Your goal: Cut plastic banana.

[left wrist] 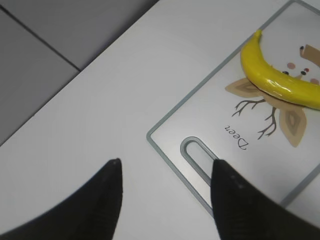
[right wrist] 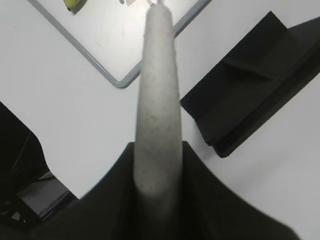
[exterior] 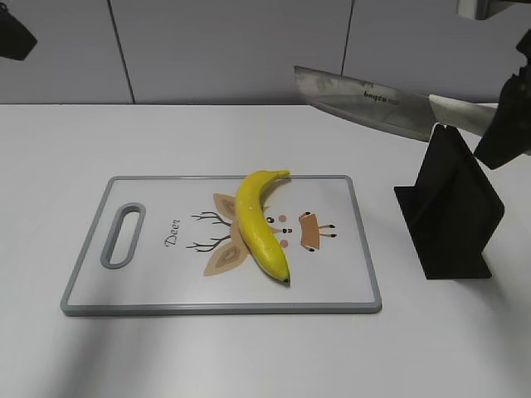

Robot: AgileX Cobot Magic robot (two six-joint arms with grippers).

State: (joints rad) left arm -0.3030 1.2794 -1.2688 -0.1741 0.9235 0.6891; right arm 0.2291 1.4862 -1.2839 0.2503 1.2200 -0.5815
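A white table (exterior: 249, 356) carries a cutting board (exterior: 348, 249). The right gripper (exterior: 498, 124) grips the knife (exterior: 365, 101), raised up-right of the yellow, curved banana (exterior: 259, 224), probably for clearance.

Left wrist: left gripper (left wrist: 165, 187) hovers spread, empty, beside the board's handle.

Right wrist: jaws clamp the pale handle (right wrist: 157, 110); the stand (right wrist: 255, 85) sits right.

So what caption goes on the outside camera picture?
Right pincer lifts a knife to the right of the banana on its cutting board.
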